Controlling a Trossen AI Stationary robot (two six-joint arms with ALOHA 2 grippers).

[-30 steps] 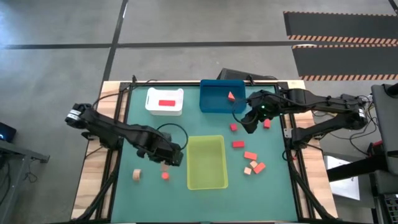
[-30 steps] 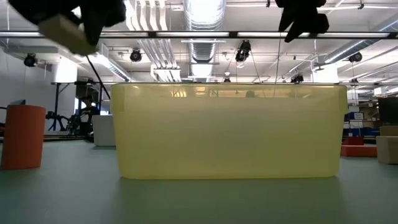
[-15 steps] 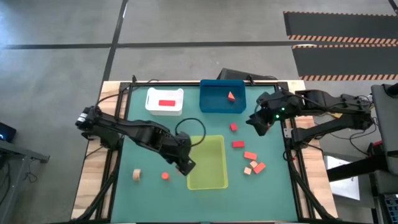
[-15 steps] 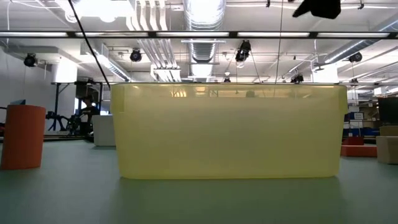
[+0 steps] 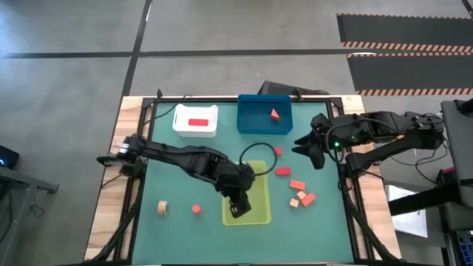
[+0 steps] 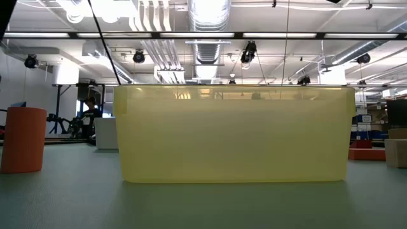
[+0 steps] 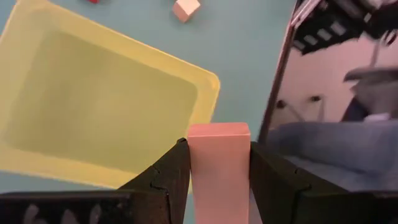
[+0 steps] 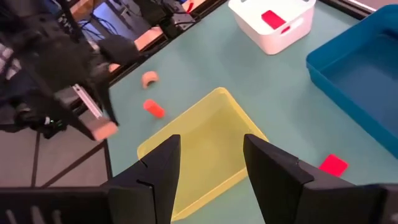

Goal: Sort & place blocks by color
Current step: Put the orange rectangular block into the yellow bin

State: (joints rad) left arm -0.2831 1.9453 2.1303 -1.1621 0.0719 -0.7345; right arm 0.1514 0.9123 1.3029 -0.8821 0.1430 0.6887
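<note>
The left pincer (image 5: pixel 237 207) hangs over the near end of the yellow-green bin (image 5: pixel 256 171), clamped on a pale tan block (image 7: pixel 219 165) that stands upright between its fingers (image 7: pixel 166 174). In the left wrist view the block sits near the bin's corner, with bare green tabletop (image 5: pixel 177 170) just beside the rim. That is where this could go wrong: if the fingers part while the block is this close to the edge, it may strike the rim and tip out, or land outside the bin. A tall bar dropped on end could also bounce.

The right pincer (image 5: pixel 313 152) waits near the right edge of the tabletop, beside the blue bin (image 5: pixel 255 122), its fingers (image 8: pixel 155 171) apart and nothing between them. It is well clear of the left arm, so a clash looks unlikely unless it reaches for the loose blocks now.

A red block (image 5: pixel 198 123) lies in the white bin (image 5: pixel 183 112) and an orange-red wedge (image 5: pixel 275 114) in the blue one. Several coral and red blocks (image 5: pixel 298 185) remain on the tabletop right of the yellow-green bin, and two more (image 5: pixel 195 209) to its left; one of those seems to be tan, though it is small in the high view.
</note>
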